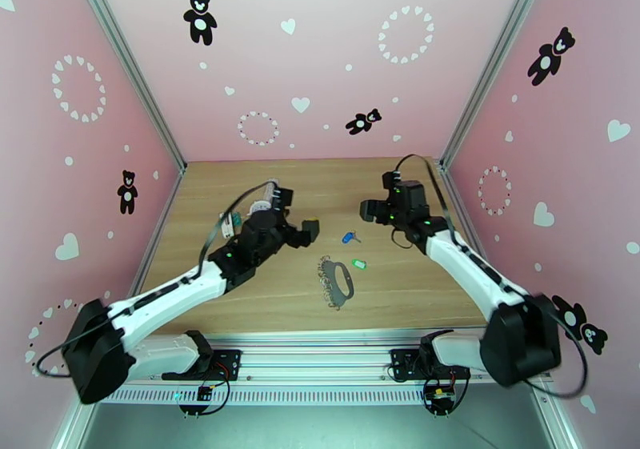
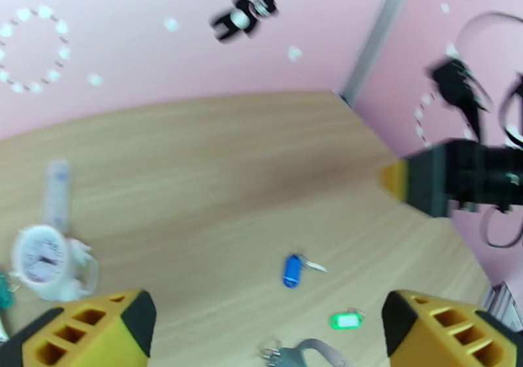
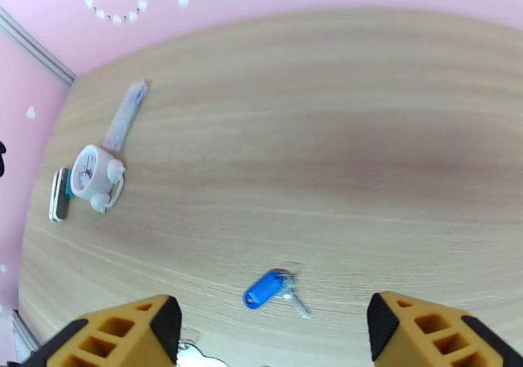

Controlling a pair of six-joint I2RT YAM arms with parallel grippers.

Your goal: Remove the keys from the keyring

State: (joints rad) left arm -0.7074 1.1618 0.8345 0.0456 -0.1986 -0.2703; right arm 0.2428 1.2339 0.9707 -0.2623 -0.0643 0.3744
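Keys: the blue-headed key (image 3: 265, 290) has a glossy oblong plastic head and a small silvery blade, and lies on the bench between the spread fingers of the right end effector (image 3: 272, 326). The green-headed key (image 2: 345, 321) is of the same make and lies near one finger of the left end effector (image 2: 265, 326).

Keyring (image 1: 338, 281): a thin dark oval with silvery links, close below the left end effector.

We judge both keys already free of the loop, with little left to do, though the green key lies close beside it.

Both end effectors are wide open and empty.

Bench (image 3: 340, 120): matte wood-grain.

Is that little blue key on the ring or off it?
Off. The blue key lies alone on the table, apart from the keyring, with bare wood showing between them.
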